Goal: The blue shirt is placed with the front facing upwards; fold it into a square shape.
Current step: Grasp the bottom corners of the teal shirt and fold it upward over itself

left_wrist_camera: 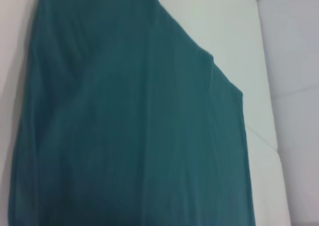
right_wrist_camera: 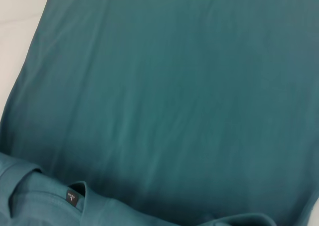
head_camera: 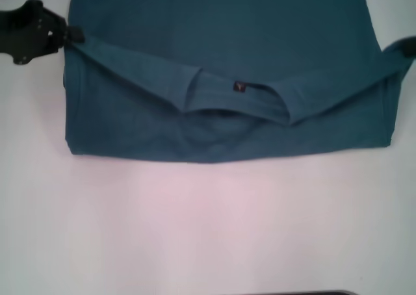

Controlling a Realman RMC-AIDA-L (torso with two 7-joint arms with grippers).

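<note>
Blue shirt [head_camera: 221, 54] spread flat on the white bench [head_camera: 208, 223], reaching past the far edge of the head view. Near part folded over, with a straight fold line running across toward the near edge. Ribbed collar [head_camera: 237, 100] hanging between the grippers above the cloth below, open and facing up, with a small dark label [head_camera: 240, 86] in its middle. No print showing.

Left gripper [head_camera: 73, 36] at the shirt's left edge, black, pinched on the corner of the folded flap, cloth pulled up a little there. Right gripper [head_camera: 406, 47] at the shirt's right edge, mostly cut off by the side of the head view, touching the other corner of the flap; clenched on it.

Only teal cloth and white bench seen from the left wrist. Cloth, collar and label [right_wrist_camera: 73, 196] seen from the right wrist.
</note>
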